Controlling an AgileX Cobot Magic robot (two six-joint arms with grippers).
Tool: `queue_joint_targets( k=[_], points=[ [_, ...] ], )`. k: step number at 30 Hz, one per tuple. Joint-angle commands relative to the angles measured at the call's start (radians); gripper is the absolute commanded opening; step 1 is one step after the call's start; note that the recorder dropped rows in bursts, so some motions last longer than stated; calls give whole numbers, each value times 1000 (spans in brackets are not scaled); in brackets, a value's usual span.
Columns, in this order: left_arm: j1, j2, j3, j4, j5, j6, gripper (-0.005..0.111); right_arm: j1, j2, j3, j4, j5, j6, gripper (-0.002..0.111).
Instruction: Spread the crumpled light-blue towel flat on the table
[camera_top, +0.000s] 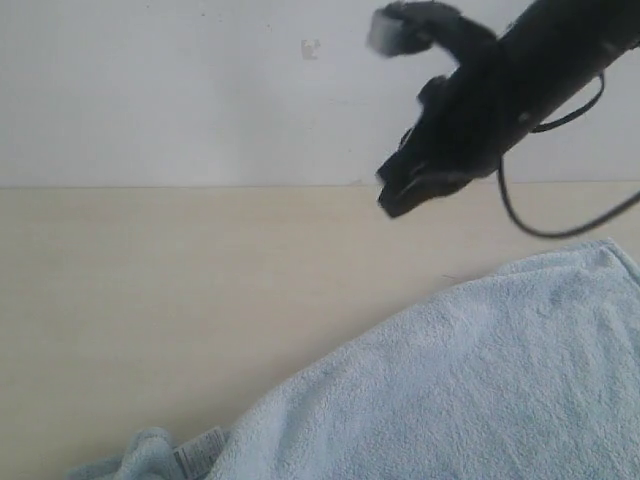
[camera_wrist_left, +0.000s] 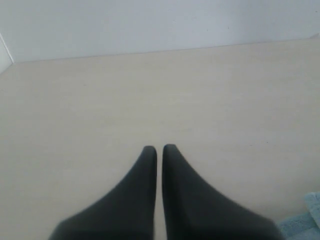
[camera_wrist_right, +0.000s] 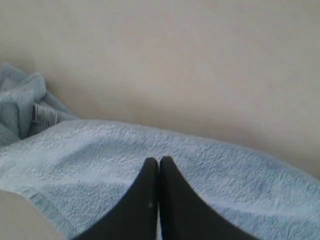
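- Pale bench (camera_top: 150, 300) runs up to a white wall (camera_top: 150, 80). The towel (camera_top: 480, 380) lies at the lower right of the exterior view, mostly flat and running off the frame.
- We see one corner, by the label (camera_top: 197, 452), bunched and folded over. We judge it to be the part left to spread.
- We find the right fingers (camera_wrist_right: 151, 167) pressed together and empty, hanging over the towel's flat part. The right arm (camera_top: 500, 90) is raised clear of the bench.
- We find the left fingers (camera_wrist_left: 150, 157) all but closed, with a thin slit between them and nothing held. They hang over bare bench with a towel edge near.
- We open one pair before descending, then pinch the hem beside the label, not the pile.
- We draw that corner outward, low and slow, so the flat part does not drag.
- We release only once the hem lies straight.
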Motion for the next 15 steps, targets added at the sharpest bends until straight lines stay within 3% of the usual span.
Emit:
queue_joint_targets(
  k=[1, 6, 8, 10, 15],
  points=[
    [3, -3, 4, 1, -11, 2, 4, 289, -76, 156, -261, -82, 309, 0],
    [3, -3, 4, 1, -11, 2, 4, 625, -29, 256, -265, -222, 375, 0],
    [3, -3, 4, 1, -11, 2, 4, 708, 19, 255, -267, -297, 399, 2],
    [3, -3, 4, 1, -11, 2, 4, 755, 71, 242, -267, -347, 408, 12],
    [3, -3, 4, 1, -11, 2, 4, 768, 226, 152, -307, -364, 474, 55]
  ],
)
